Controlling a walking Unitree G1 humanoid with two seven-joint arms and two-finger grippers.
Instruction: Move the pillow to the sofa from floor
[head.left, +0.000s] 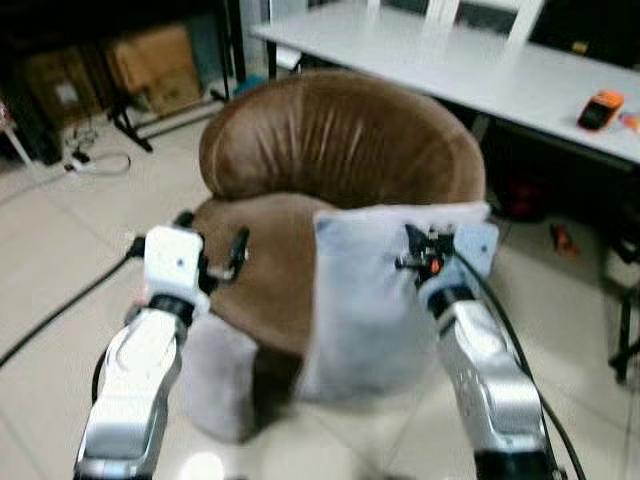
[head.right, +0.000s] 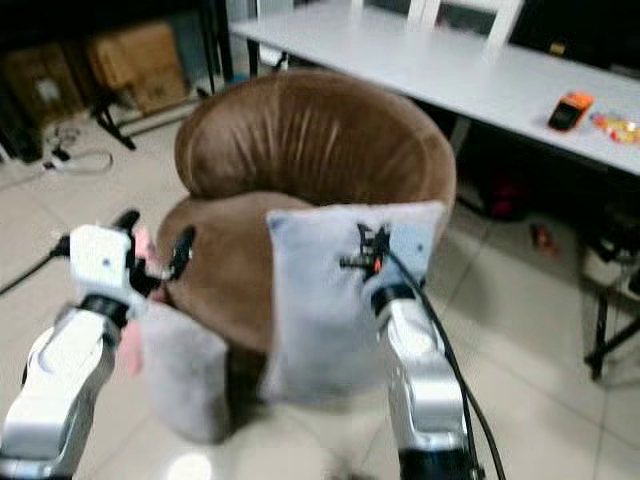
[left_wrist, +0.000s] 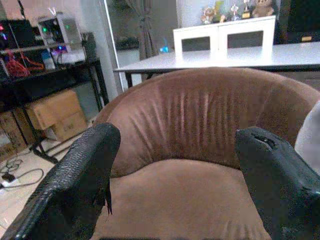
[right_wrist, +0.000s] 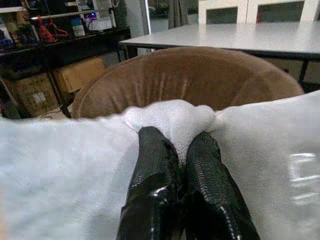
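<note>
Now the right tool (right_wrist: 175, 150) pinches the pillow's (head.left: 365, 300) top edge (fingers clamped) before the sofa (head.left: 340, 140).

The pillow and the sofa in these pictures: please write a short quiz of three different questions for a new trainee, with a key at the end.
1. True or false: the right gripper is pinching the edge of the pillow.
2. The left gripper is: A) shut on the pillow, B) open in front of the brown sofa, C) holding the orange device.
3. Fill in: the orange device lies on the white ____ behind the sofa.

Key
1. True: its fingers are closed on a fold of the fabric.
2. B
3. table
</note>
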